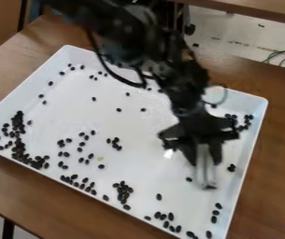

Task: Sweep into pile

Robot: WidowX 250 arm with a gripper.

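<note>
You have a brown wooden worktop (275, 172) spreading beneath, with a dark leg (8, 229) below its edge toward seven o'clock. At your two o'clock, thin cables (284, 57) curl beyond it; a wooden ledge (263, 9) crosses at one.

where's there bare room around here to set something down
The widest bare patch in the tray lies between the hand and the small bean cluster to its left in the view. Bare table also borders the tray's right side. Beans crowd the left corner and near rim.
</note>
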